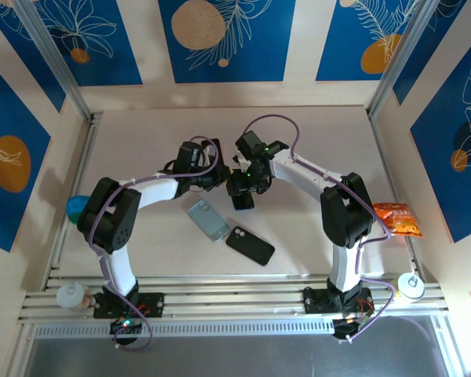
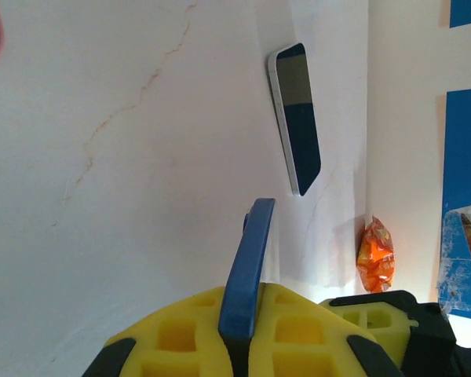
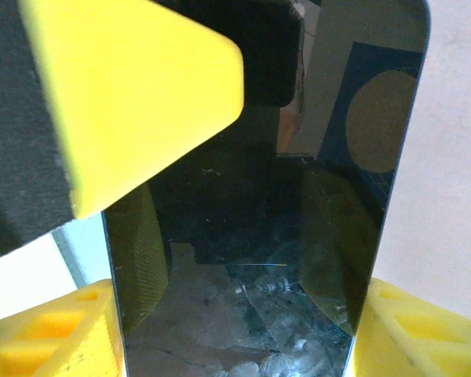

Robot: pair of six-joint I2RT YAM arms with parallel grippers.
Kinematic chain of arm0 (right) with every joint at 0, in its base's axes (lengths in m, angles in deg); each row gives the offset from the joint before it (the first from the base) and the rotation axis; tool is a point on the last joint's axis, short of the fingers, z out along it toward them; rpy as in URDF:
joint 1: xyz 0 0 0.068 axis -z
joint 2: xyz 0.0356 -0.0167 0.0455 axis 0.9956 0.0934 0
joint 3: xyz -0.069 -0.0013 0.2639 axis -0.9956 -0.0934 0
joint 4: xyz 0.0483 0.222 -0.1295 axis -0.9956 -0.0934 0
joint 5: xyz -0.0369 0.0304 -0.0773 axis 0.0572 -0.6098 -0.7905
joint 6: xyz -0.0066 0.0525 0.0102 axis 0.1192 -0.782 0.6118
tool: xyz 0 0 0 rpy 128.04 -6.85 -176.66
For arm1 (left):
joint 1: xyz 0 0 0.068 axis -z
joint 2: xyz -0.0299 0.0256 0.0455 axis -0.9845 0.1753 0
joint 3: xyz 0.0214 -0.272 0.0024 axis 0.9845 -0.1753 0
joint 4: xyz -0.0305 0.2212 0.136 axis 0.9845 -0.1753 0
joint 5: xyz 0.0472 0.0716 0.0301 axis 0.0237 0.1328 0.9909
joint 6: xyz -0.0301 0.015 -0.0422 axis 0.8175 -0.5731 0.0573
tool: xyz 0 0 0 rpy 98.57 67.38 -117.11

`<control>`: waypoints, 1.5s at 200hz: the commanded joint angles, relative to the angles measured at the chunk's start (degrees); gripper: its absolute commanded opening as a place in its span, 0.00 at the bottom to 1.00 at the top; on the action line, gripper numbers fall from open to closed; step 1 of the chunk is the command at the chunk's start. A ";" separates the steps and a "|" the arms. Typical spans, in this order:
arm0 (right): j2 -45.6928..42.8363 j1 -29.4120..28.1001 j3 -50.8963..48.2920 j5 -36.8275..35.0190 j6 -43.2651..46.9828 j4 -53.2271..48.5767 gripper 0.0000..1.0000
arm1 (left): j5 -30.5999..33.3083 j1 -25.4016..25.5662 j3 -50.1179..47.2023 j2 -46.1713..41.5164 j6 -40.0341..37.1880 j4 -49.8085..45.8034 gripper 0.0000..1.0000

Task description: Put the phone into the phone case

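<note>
Right now you're at the handover step. Your right gripper (image 1: 243, 196) is clamped across the phone (image 3: 267, 220), whose dark glass runs up between the yellow fingers (image 3: 408, 330). Your left gripper (image 2: 247, 302) is pinched tight on a thin blue edge (image 2: 255, 236). I take that for the rim of the same phone, though I can't be sure. The two grippers sit just beside each other above the table (image 1: 141, 141). Next, you'll need to open the right gripper and leave the phone in the left. Then press it in, letting neither grip slip.
</note>
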 commanded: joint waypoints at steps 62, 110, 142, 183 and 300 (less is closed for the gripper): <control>-15.11 7.43 -19.02 14.12 -14.99 21.20 0.86 | 10.90 1.08 1.13 -6.04 2.00 1.46 0.00; -20.82 14.01 -34.57 24.80 -32.56 46.88 0.87 | 22.77 3.67 -0.40 -10.68 6.35 8.88 0.00; -20.87 16.73 -40.35 27.45 -42.86 63.56 0.81 | 30.64 6.94 -2.34 -12.75 10.10 13.69 0.00; -19.26 17.07 -41.63 28.26 -48.60 73.40 0.71 | 36.95 11.28 -2.70 -13.27 12.00 16.76 0.00; -24.71 18.70 -44.14 25.68 -50.20 72.85 0.15 | 37.43 13.54 -3.13 -13.15 10.44 12.89 0.16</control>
